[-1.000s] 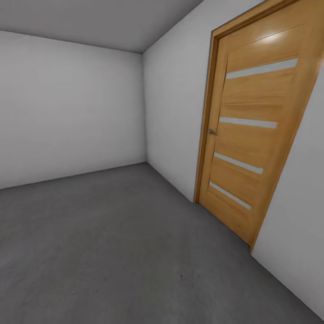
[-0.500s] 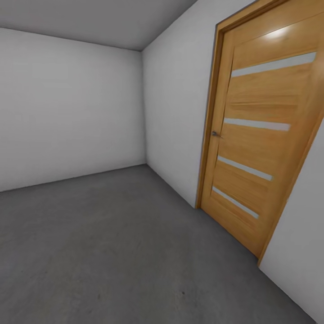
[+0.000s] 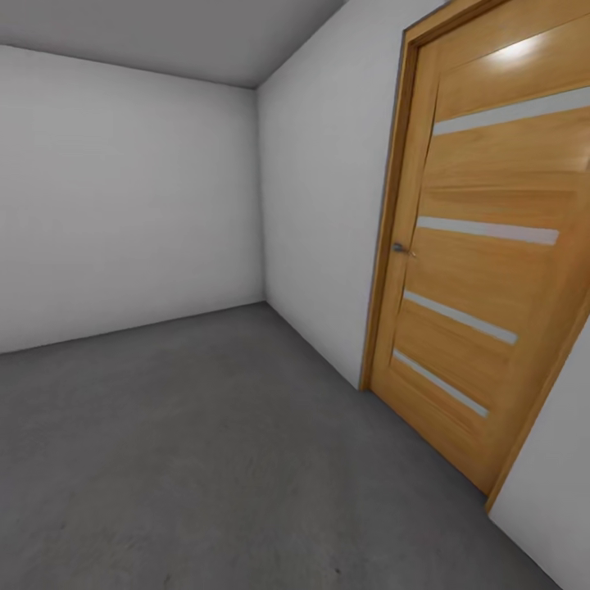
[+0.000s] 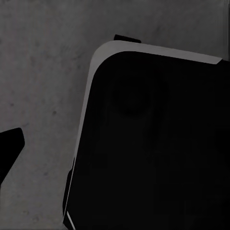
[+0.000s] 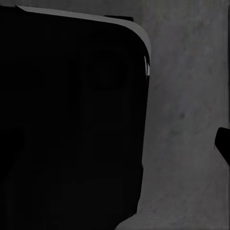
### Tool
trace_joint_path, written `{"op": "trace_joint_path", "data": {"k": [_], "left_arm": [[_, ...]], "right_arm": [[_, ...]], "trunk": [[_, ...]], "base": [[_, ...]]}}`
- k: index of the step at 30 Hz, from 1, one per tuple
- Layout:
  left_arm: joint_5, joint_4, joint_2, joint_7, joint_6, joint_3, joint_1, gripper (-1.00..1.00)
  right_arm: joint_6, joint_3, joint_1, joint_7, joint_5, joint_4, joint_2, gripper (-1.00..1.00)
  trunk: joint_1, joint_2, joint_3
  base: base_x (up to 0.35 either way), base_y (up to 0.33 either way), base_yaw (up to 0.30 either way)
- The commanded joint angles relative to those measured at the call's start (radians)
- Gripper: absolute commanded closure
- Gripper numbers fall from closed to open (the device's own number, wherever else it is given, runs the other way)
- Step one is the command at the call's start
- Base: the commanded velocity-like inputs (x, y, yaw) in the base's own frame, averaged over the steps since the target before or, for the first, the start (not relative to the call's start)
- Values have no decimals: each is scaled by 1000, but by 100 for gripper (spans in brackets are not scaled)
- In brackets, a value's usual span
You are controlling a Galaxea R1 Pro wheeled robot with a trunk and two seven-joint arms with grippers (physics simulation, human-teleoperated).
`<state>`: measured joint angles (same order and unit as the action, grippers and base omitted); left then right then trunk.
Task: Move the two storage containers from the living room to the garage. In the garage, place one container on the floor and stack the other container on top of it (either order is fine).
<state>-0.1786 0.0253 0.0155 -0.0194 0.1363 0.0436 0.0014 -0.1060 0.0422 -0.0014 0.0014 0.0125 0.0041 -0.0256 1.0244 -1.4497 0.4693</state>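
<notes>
A bare corner of the garage, seen from the robot's head: the wooden door (image 3: 483,246) on the right wall is cut off by the frame at its top and right side, so its full height cannot be seen. Four pale horizontal strips cross its panel, and a small dark handle (image 3: 400,247) sits at its left edge, too small to make out in detail. A bright spot of light glares near the door's upper part.

The floor (image 3: 205,442) is dark grey, matte, faintly mottled concrete, meeting plain white-grey walls (image 3: 123,205) that join in a corner left of the door. A strip of grey ceiling (image 3: 164,33) runs along the top.

At the left wrist, a large black body with a rounded corner and a thin pale rim (image 4: 153,143) hangs over the concrete; what it is cannot be made out. A dark wedge (image 4: 8,148) juts in from the frame's edge. The right wrist shows a matching black shape (image 5: 72,124) and a small dark tip (image 5: 223,143) at the opposite edge. Whether either gripper's jaws stand apart or together cannot be told. No red-orange bin appears in these views, so where the two containers are cannot be told.
</notes>
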Motion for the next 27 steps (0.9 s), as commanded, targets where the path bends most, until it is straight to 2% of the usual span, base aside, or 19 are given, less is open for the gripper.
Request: {"op": "trace_joint_path", "data": {"k": [1, 17, 27], "left_arm": [[-2, 1, 0, -1, 2, 3, 0, -100], [-15, 1, 0, -1, 2, 3, 0, -100], [-18, 1, 0, 1, 0, 3, 0, -100]], "right_arm": [[-11, 4, 0, 0, 0, 0, 0, -100], [-18, 2, 0, 0, -10, 0, 0, -100], [-17, 4, 0, 1, -4, 0, 0, -100]], "trunk": [[1, 0, 1], [1, 0, 1], [1, 0, 1]], "base": [[324, 0, -17], [324, 0, -221], [323, 25, -44]]}}
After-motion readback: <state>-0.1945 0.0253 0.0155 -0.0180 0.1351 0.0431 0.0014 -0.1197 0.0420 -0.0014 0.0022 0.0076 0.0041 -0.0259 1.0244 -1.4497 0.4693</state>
